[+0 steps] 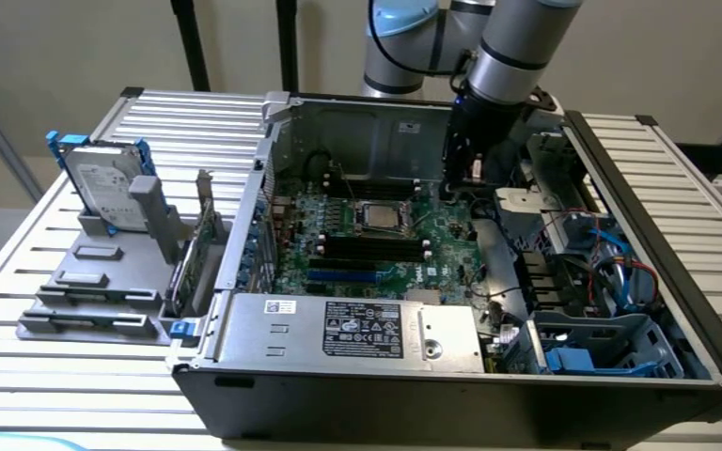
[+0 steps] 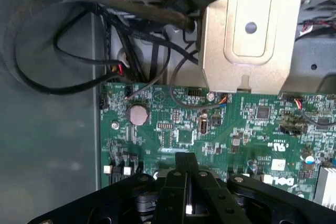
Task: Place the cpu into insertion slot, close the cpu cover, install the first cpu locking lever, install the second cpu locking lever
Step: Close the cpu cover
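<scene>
Black two-finger gripper [image 1: 469,186] on the silver-grey robot arm [image 1: 511,47] hangs inside the open black metal computer case [image 1: 462,399], at the far end of the green circuit board [image 1: 443,235], close to the case's far wall. In the wrist view the gripper [image 2: 186,165] has its fingers [image 2: 177,182] pressed narrow, tip to tip. Nothing is pinched btw them.

Small flat square silvery-faced cpu [image 1: 380,217] lies in the dark-framed square insertion slot [image 1: 360,223], approx mid-board. It is toward the exterior view's left of the gripper & nearer the camera, clearly apart from the fingers. Can't tell whether a cover plate lies over it.

Just nearer than the slot lie long black memory slots [image 1: 374,250]. At the case's near edge is a silver metal power supply box [image 1: 274,329] w/ a dark label.

Wrist view: the fingers sit over the green circuit board [image 2: 178,129]. Farther out on the board is a round silver coin battery [image 2: 138,114]. Beyond the board's edge are a folded grey sheet-metal bracket [image 2: 247,30] & looping black cables [image 2: 42,85].

The case rests on a slatted white metal table [image 1: 48,272]. On the exterior view's left, a grey hard drive [image 1: 101,180] stands upright in a grey plastic holder.
</scene>
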Robot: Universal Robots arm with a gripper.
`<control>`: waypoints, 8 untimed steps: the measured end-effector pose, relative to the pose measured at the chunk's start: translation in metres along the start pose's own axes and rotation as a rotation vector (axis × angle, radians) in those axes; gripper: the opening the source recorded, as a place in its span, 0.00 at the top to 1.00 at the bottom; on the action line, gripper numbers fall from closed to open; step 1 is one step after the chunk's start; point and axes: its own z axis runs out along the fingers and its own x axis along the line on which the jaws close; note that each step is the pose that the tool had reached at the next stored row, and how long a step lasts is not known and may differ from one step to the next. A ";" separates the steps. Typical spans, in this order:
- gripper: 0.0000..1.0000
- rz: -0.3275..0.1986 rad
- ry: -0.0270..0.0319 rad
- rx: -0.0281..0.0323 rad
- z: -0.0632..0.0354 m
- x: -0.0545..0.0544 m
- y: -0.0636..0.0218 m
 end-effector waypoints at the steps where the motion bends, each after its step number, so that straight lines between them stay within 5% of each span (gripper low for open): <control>1: 0.89 0.000 0.0003 0.0157 0.0000 0.000 0.0000; 5: 0.89 -0.003 -0.0002 0.0654 0.0000 0.000 0.0000; 8: 0.89 -0.009 -0.0013 0.0914 0.0000 0.000 -0.0009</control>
